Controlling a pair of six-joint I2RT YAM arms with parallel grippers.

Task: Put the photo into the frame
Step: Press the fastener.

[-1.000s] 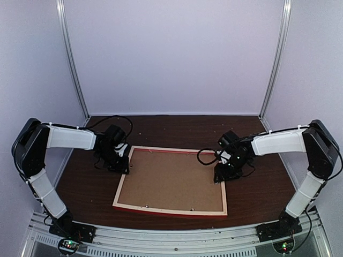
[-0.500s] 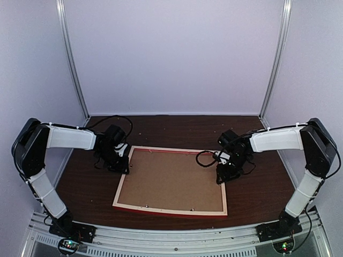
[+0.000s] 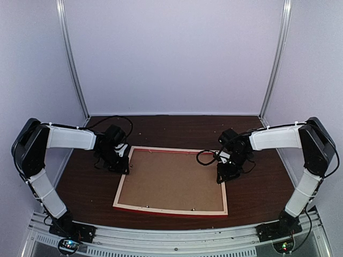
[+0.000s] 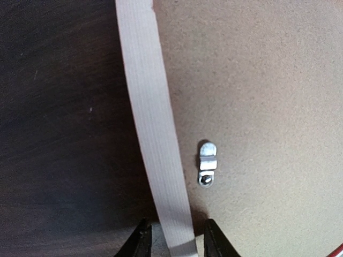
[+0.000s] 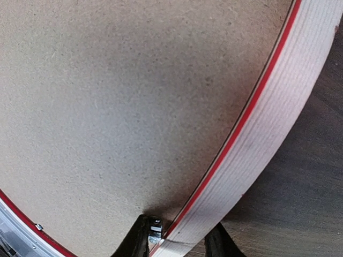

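Though tips are cropped, left claw (image 4: pixel 178 241) and right claw (image 5: pixel 177 241) straddle the frame (image 4: pixel 147 96), grip unclear.

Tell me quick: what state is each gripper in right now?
Left gripper: closed on the frame, at its left rail.
Right gripper: astride the right rail, apparently closed on it.
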